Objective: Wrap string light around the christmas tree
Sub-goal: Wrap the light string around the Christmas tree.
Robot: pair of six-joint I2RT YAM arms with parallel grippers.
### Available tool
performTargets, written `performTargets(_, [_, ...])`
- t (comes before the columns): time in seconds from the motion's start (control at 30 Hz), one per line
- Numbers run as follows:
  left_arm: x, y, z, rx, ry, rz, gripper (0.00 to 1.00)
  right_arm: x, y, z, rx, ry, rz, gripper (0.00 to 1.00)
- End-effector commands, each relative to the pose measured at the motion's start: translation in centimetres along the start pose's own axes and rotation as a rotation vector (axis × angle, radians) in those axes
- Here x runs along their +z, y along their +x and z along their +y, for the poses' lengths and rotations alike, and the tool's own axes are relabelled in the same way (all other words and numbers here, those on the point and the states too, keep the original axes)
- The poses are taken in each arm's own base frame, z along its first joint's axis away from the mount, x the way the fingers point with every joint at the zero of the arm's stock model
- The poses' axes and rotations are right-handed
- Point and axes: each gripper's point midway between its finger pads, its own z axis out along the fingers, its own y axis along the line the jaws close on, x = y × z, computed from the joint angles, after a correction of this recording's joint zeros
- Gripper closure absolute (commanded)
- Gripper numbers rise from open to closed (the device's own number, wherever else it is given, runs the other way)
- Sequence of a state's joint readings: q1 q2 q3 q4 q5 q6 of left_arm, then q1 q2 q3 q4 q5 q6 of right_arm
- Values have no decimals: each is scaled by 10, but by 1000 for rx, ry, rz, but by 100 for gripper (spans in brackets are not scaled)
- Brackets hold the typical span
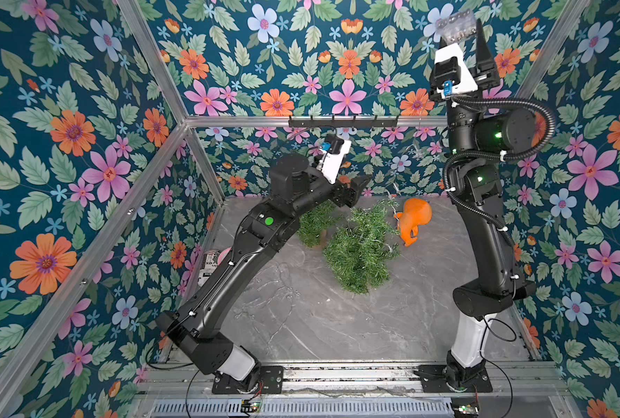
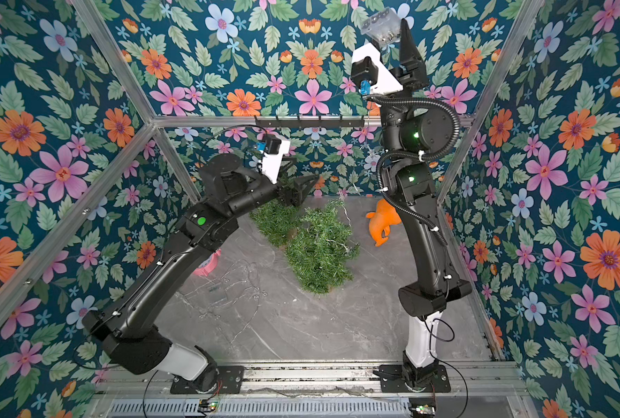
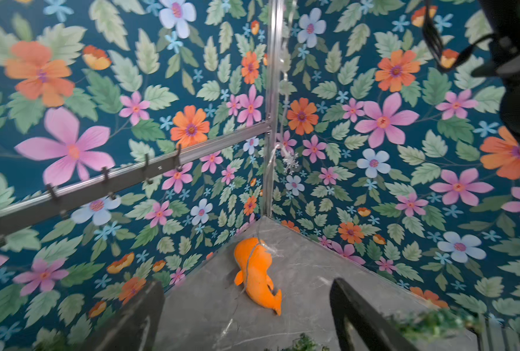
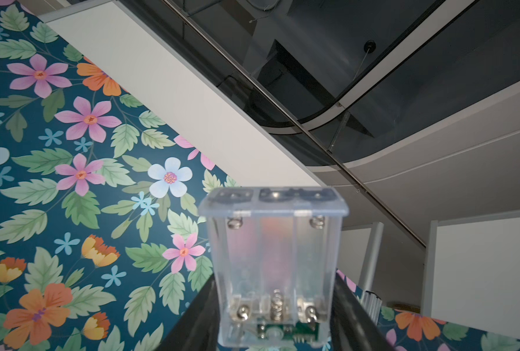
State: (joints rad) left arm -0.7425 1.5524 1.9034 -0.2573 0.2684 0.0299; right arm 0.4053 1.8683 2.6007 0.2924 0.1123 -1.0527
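Observation:
The green christmas tree (image 1: 355,249) (image 2: 315,249) stands upright on the grey table. The string light is a thin clear wire (image 3: 278,149) with a snowflake bulb (image 3: 291,162). It hangs down the back corner toward the tree, and more of the wire lies in loops on the table (image 2: 243,286). High up by the back wall, my right gripper (image 1: 464,32) (image 4: 273,304) is shut on the string light's clear battery box (image 1: 457,27) (image 4: 273,267). My left gripper (image 1: 359,188) (image 3: 246,284) hovers open by the tree's top with nothing between its fingers.
An orange plush toy (image 1: 413,219) (image 3: 257,270) lies just right of the tree, with the wire draped over it. A black hook rail (image 1: 342,121) runs along the back wall. A pink clock (image 2: 207,264) and a can (image 1: 208,262) sit under the left arm.

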Motion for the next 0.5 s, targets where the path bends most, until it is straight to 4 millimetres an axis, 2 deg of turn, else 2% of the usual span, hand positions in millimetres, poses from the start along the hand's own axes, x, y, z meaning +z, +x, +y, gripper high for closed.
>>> performTargets(0.0, [10,-3,-7,37,-23,12,12,-8,-9,-28,-15,74,-2,63])
performTargets(0.13, [20,-10,-27,47,3,2,11,-23,-13,-42,1,57,23,63])
performTargets(0.17, [20,-12,-33,58,6,-3,11,-31,-24,-63,12,76,15,64])
performTargets(0.27, [18,-22,-47,79,-4,-28,11,-48,-32,-82,48,80,22,66])
performTargets(0.37, [13,-32,-59,65,5,-56,11,-67,-40,-105,88,106,26,75])
performTargets(0.47, [11,-35,-74,36,36,-58,12,-87,-43,-126,126,137,47,75])
